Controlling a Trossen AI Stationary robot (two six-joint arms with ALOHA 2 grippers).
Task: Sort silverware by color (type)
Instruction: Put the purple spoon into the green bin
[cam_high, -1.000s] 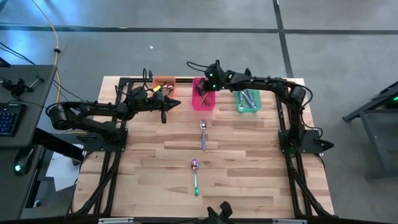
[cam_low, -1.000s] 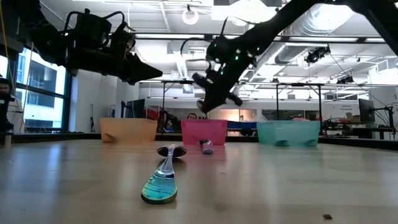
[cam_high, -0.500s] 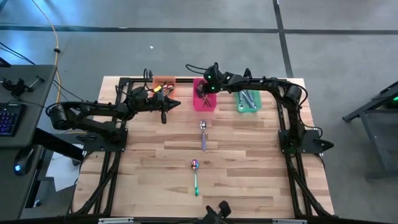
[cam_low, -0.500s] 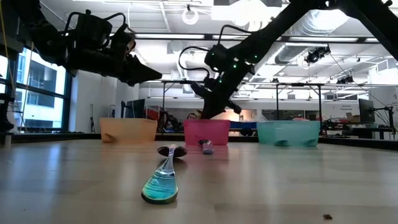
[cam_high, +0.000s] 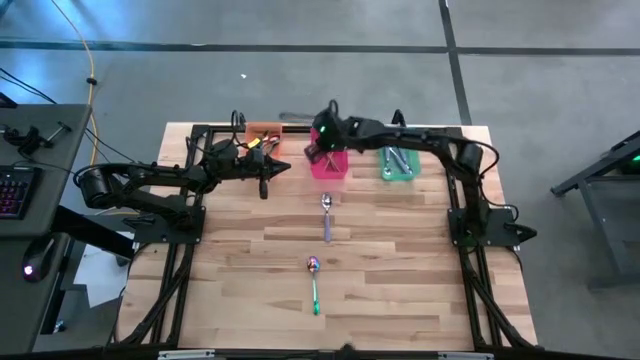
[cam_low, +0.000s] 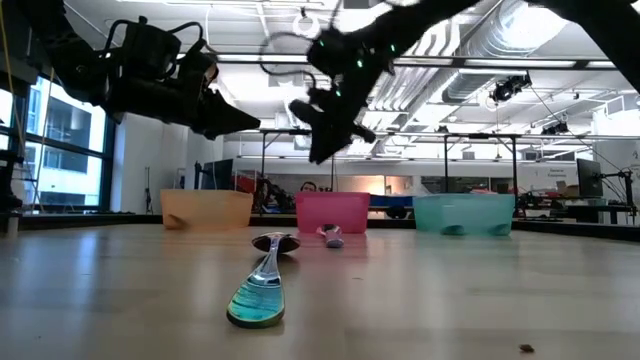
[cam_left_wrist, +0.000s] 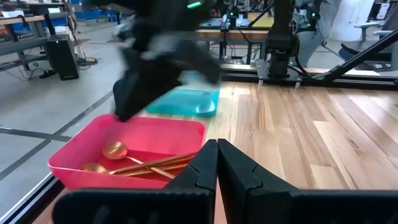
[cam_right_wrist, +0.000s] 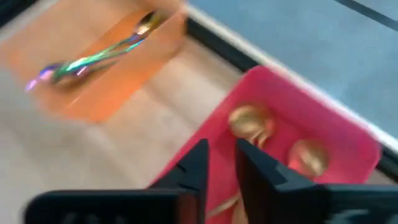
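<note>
Silverware mostly binned; two spoons (cam_high: 326, 214) (cam_high: 314, 280) remain mid-frame. Right gripper (cam_right_wrist: 219, 163) slightly parted, seemingly empty, over pink bin (cam_high: 330, 165); left gripper (cam_left_wrist: 216, 163) pressed together.

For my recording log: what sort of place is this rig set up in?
Most likely a robotics lab or workshop: exposed ceiling ducts and strip lights overhead, rows of workbenches behind the wooden table, and a desk with a keyboard beside it on a bare concrete floor.

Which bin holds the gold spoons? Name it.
The pink bin, the middle of the three: two gold spoons lie in it. The orange bin holds iridescent ones, and the green bin silver ones.
</note>
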